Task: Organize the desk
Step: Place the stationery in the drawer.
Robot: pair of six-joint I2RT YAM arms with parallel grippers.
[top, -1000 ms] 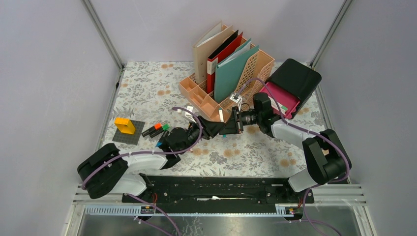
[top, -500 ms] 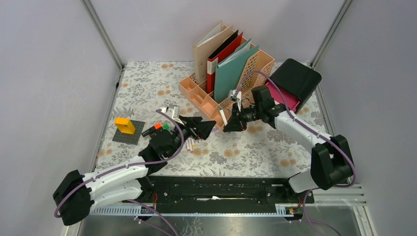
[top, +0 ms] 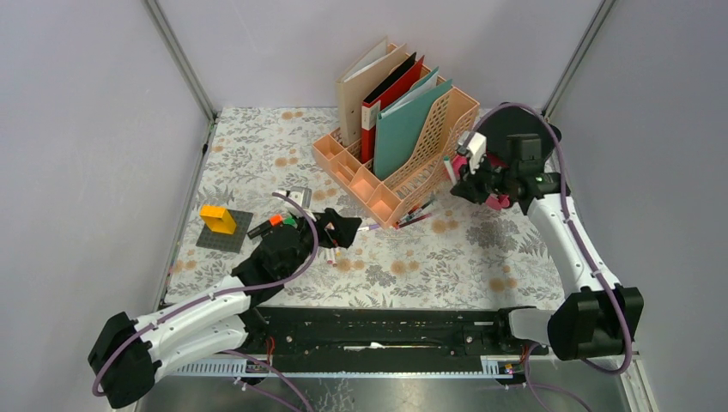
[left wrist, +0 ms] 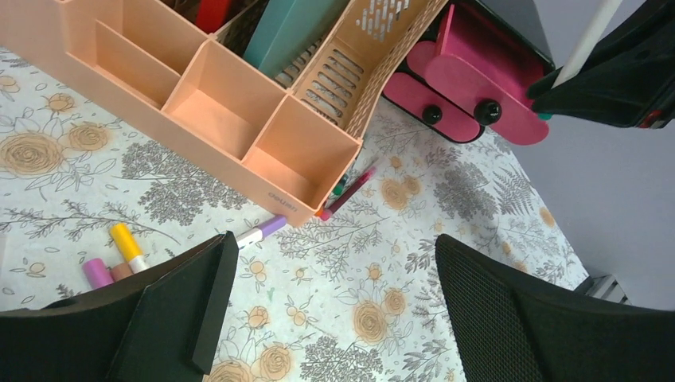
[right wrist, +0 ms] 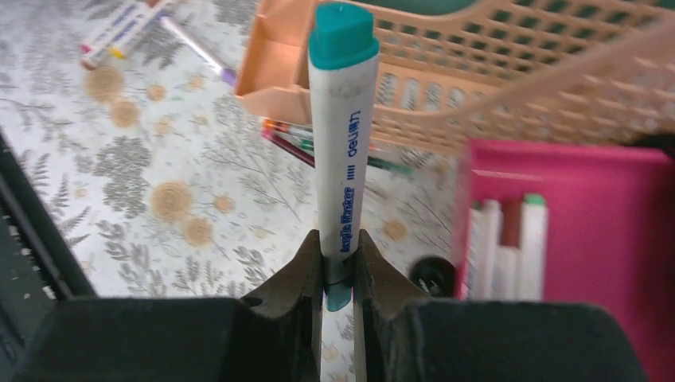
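The right gripper [right wrist: 338,259] is pinched almost closed on the lower end of a white marker [right wrist: 344,151] with a teal cap, which stands straight out from the jaws. A second ago this gripper sat at mid-desk by the rack's front corner. It has since swung out to 2 o'clock and now hangs beside the open pink case [right wrist: 557,179], where other markers [right wrist: 509,239] lie side by side. The left gripper [left wrist: 334,263], then close up against the right one at the centre, has pulled back toward 8 o'clock and stands spread wide with nothing in it, above the desk [top: 446,257]. Under it lie loose markers [left wrist: 119,253], yellow and pink among them. At its 12 o'clock is the peach rack [left wrist: 207,103], with thin pens [left wrist: 348,185] poking out at its corner. The desk, clothed in a flower print, fills the floor from the arm bases at 6 o'clock to the back wall at 12. The yellow block [top: 217,219] on its grey plate [top: 232,236] at 9 o'clock has not moved.
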